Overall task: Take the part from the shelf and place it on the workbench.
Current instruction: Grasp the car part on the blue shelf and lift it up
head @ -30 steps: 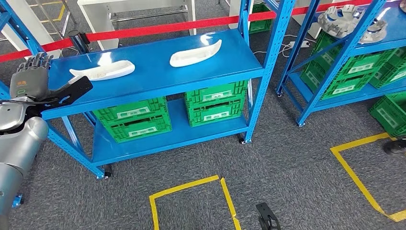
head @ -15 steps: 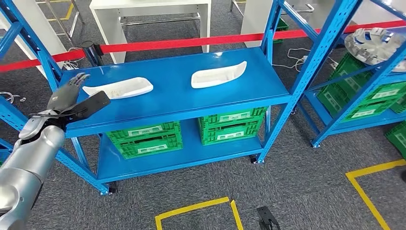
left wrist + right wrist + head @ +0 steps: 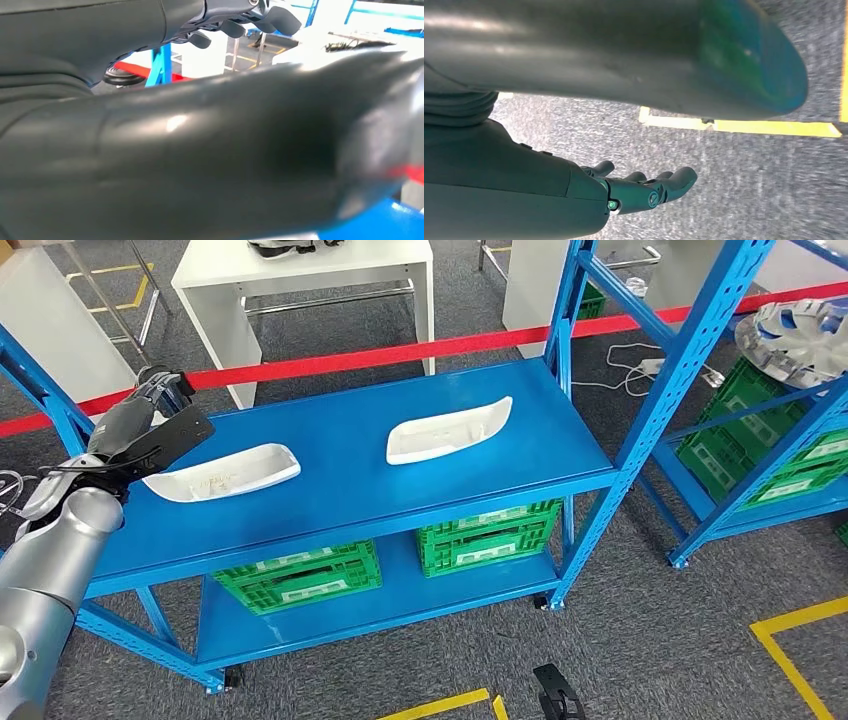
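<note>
Left robot hand (image 3: pixel 140 425) empty, fingers apart, hovering at shelf (image 3: pixel 340 490) left end; part (image 3: pixel 222 472) just right, untouched.

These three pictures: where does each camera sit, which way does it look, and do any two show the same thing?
Head view: high on the robot, looking forward and down at the blue shelf with two white parts; the left hand is raised beside the shelf.
Left wrist view: behind the left hand, looking past its fingers at shelf posts.
Right wrist view: behind the right hand, looking down at grey carpet with yellow tape.
Shared: head and left wrist views both show the left hand and blue shelf.
</note>
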You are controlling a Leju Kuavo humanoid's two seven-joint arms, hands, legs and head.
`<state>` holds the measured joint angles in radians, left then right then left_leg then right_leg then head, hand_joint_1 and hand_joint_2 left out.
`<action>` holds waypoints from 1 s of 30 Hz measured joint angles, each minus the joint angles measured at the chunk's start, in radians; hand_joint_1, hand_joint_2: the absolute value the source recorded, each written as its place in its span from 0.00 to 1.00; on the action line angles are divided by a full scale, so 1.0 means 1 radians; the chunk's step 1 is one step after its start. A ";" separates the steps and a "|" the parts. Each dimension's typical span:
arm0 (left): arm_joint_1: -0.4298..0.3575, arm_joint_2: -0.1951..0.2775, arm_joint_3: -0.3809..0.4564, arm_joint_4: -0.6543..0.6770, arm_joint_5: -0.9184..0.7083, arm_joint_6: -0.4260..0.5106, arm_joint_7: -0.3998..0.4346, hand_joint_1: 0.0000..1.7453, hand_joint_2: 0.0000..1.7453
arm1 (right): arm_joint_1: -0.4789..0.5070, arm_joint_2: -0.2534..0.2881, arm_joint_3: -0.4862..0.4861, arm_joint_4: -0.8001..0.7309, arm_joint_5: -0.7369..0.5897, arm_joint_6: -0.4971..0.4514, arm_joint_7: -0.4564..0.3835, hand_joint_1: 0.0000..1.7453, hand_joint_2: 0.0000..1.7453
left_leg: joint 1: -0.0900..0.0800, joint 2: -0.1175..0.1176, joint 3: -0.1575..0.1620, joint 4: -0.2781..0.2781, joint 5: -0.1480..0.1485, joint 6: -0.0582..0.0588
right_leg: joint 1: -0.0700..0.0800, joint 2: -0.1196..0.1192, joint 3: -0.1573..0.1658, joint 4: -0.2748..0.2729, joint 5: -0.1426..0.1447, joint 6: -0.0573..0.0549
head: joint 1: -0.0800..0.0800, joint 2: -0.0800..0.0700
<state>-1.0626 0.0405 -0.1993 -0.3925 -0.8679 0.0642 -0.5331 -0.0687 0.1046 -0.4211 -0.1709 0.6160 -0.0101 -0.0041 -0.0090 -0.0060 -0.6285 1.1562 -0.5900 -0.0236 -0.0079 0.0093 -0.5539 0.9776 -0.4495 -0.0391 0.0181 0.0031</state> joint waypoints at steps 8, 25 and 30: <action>-0.001 0.010 -0.021 -0.024 0.117 -0.100 -0.013 0.00 0.75 | -0.005 0.001 0.000 -0.001 0.010 0.002 0.003 0.00 0.00 | -0.006 0.000 0.039 -0.189 0.192 0.038 | 0.009 0.002 0.015 0.054 -0.074 0.033 | 0.000 0.000; 0.068 0.021 -0.150 -0.111 0.363 -0.267 -0.053 0.00 1.00 | 0.001 -0.003 -0.002 -0.001 0.023 0.003 0.001 0.00 0.00 | -0.014 -0.009 0.060 -0.154 0.125 0.041 | 0.004 -0.001 -0.072 0.045 0.012 0.027 | 0.007 0.000; 0.098 0.023 -0.202 -0.159 0.414 -0.302 -0.054 0.00 1.00 | 0.001 -0.004 -0.007 -0.001 0.026 0.003 0.001 0.00 0.00 | -0.013 -0.008 0.063 -0.159 0.125 0.030 | 0.004 -0.002 -0.071 0.045 0.010 0.023 | 0.007 0.000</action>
<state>-0.9645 0.0631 -0.4009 -0.5513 -0.4541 -0.2376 -0.5869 -0.0677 0.1011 -0.4280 -0.1720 0.6417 -0.0072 -0.0027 -0.0224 -0.0144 -0.5660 0.9969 -0.4650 0.0065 -0.0042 0.0077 -0.6254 1.0230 -0.4399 -0.0163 0.0254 0.0030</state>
